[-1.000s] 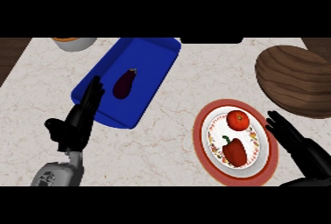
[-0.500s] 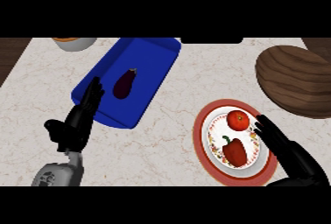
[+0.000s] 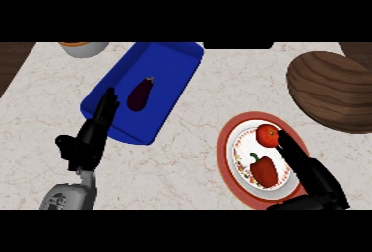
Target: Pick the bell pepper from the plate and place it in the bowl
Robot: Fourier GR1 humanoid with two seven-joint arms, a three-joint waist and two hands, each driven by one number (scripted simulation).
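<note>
The right hand, fingers straight and holding nothing, reaches over the plate beside the bell pepper lying on it, so grasping and carrying to the wooden bowl beyond the plate remain.

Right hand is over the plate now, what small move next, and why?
Probably shift the right hand slightly left and lower it onto the bell pepper. Its straight fingers lie over the plate's right side, beside the tomato, not yet around the pepper.
</note>
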